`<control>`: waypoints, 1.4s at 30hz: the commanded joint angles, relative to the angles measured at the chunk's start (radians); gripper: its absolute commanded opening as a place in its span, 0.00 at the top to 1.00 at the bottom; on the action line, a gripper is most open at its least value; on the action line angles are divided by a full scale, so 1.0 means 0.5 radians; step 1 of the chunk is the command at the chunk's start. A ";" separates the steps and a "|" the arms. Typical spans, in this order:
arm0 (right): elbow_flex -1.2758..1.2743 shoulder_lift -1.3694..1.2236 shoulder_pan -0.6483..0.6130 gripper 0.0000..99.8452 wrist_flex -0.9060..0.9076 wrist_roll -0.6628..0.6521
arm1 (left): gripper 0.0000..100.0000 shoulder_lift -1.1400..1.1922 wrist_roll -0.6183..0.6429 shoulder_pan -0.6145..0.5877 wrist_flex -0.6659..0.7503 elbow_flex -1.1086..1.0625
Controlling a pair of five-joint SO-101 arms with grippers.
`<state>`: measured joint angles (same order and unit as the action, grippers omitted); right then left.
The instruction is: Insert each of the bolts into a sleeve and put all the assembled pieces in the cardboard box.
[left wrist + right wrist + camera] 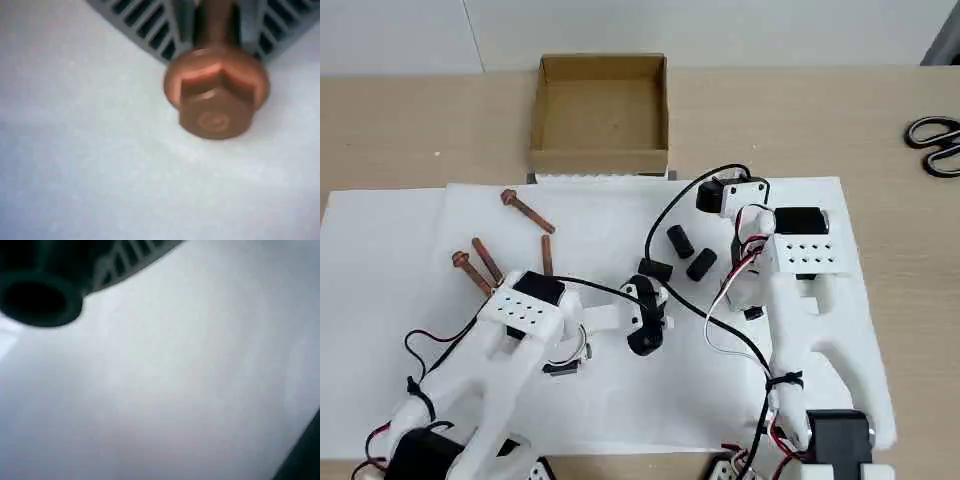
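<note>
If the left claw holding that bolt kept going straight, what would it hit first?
Likely the white pad: the left gripper, shut on the bolt, points at bare pad, though depth is unclear.

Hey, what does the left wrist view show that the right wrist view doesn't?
Left wrist view: a copper bolt, hexagonal head toward the camera, its shank running up between ribbed pads. Right wrist view: a black sleeve, its open end facing the camera. Shared: the white sheet underneath, and ribbed pads beside the held part.
</note>
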<state>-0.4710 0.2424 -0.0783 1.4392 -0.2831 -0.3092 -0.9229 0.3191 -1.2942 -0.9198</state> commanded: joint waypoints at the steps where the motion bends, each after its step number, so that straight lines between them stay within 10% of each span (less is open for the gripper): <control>1: 0.015 0.084 0.005 1.00 0.014 -0.009 | 0.99 0.000 0.058 -0.025 -0.110 0.094; 14: 0.273 0.637 -0.094 1.00 0.480 -0.012 | 0.99 -0.003 0.718 -0.025 -0.911 1.610; 22: 0.276 1.284 -0.078 1.00 0.563 -0.025 | 0.99 -0.252 1.448 -0.101 -0.918 2.147; 33: 0.000 1.689 -0.091 1.00 0.379 -0.006 | 0.99 -1.126 1.602 -0.117 -0.727 2.064; 42: -0.512 2.251 -0.477 1.00 -0.259 0.512 | 0.99 -1.838 2.154 -0.110 -0.255 1.134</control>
<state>-0.6536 1.2950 -0.2194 1.3779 -0.1143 -1.1270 0.0683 0.2654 -1.5182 -0.2263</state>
